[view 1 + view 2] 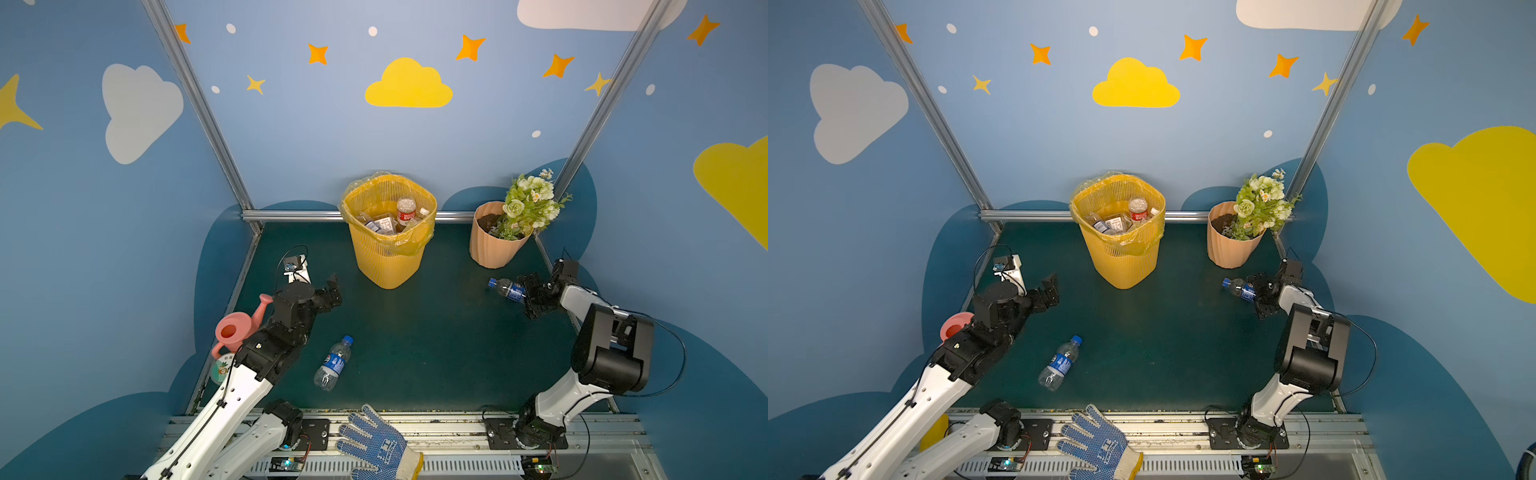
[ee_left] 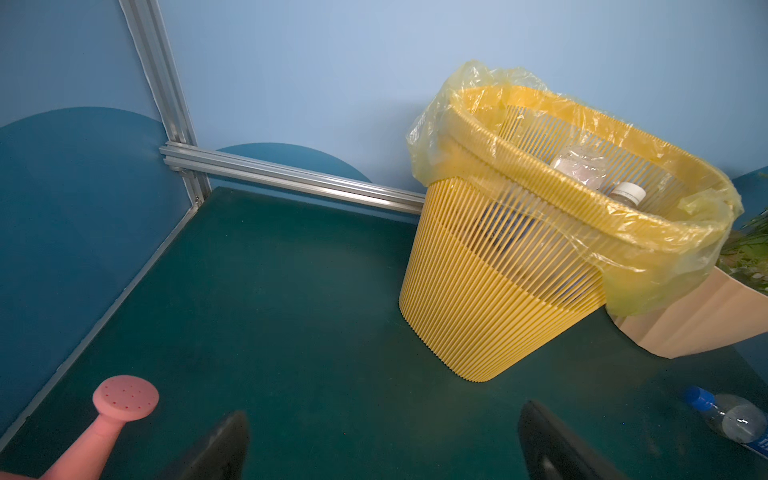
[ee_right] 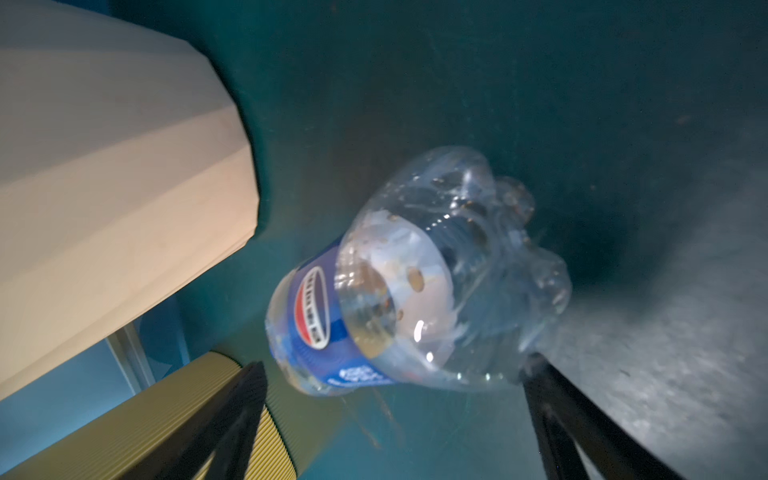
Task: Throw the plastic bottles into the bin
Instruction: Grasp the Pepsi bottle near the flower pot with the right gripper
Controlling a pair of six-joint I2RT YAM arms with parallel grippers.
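- Black jaws of the left gripper (image 1: 336, 293) stand wide apart with nothing between them. In the left wrist view only dark green mat (image 2: 291, 311) shows between its fingers (image 2: 224, 444).
- The left arm's white forearm rises from the front-left corner. Its black wrist is bent so the gripper hangs above the mat and points back and right, toward the bin (image 1: 386, 266).
- The right arm climbs from the front rail and folds at a bulky black elbow near the right edge. From there it reaches back and leftward, and the right gripper (image 1: 528, 298) sits low, just in front of the peach flower pot (image 1: 490, 249).
- The right jaws are spread wide around the base end of the right bottle (image 1: 509, 289). In the right wrist view the bottle (image 3: 395, 291) is blurred, its clear base facing the camera. A sliver of gap shows beside one finger (image 3: 249, 395), so I see no clamp on it.
- That bottle's blue cap points toward the bin, which is well apart from it.
- The middle bottle (image 1: 334, 363) lies on its side on the mat, cap toward the back. It is near the left arm's wrist and apart from both grippers.
- The yellow bin stands upright against the back rail, and its bag is folded over the rim. Several binned bottles (image 1: 406, 212) lie inside, one of them red-labelled.
- A pink watering can (image 1: 235, 328) sits just beside the left arm.
- A blue-dotted glove (image 1: 378, 444) rests on the front rail.
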